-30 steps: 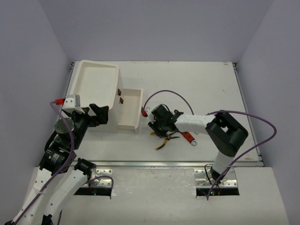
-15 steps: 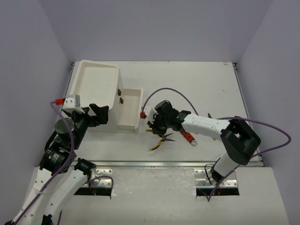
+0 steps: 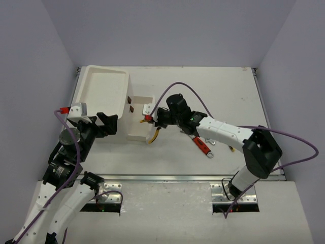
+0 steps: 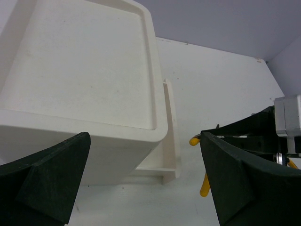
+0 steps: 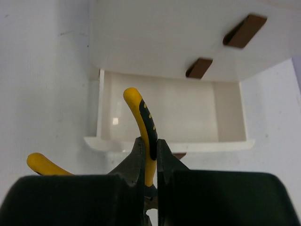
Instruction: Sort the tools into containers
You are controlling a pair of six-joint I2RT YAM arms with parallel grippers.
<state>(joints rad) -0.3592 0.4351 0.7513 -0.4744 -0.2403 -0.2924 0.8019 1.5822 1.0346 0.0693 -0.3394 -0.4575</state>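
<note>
My right gripper (image 3: 158, 122) is shut on one handle of the yellow-handled pliers (image 3: 153, 135) and holds them off the table, at the front edge of the open drawer (image 3: 140, 118) of the white container (image 3: 104, 91). In the right wrist view the gripped handle (image 5: 141, 117) curves up over the drawer (image 5: 211, 145), while the gripper (image 5: 150, 150) pinches it; the other handle sticks out low on the left. A red-handled adjustable wrench (image 3: 201, 146) lies on the table under the right arm. My left gripper (image 3: 104, 123) stands open beside the container's near corner (image 4: 84, 70), holding nothing.
Two dark-red knobs (image 5: 244, 30) mark the closed drawers above the open one. In the left wrist view the pliers' yellow handle (image 4: 204, 184) hangs just right of the drawer's end (image 4: 170, 141). A small yellowish bit (image 3: 232, 149) shows by the right arm's elbow.
The right gripper closed on the pliers, lifted them off the table and carried them left and away to the open drawer's front. The left arm has not moved.
</note>
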